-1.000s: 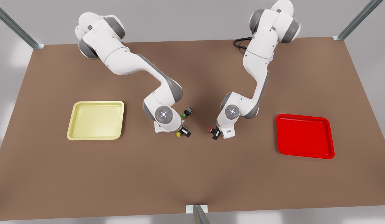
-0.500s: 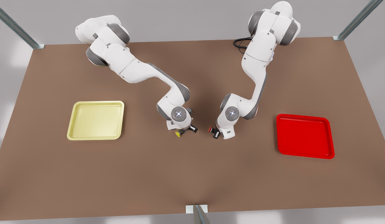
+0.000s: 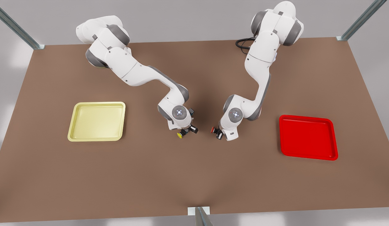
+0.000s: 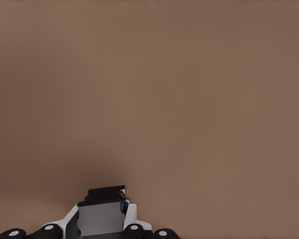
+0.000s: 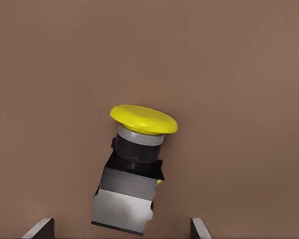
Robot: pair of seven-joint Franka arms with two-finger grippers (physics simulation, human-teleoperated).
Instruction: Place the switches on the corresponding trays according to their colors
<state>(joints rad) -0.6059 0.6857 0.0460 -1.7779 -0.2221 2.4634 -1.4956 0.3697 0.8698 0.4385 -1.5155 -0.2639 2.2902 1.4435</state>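
yellow switch lay on its side on the desk, long axis slanted, cap aimed at the front view's lower left. the right hand straddled it, spread wide and empty. we feared an off-centre squeeze would roll it away. the left hand seemed clamped on the red switch.
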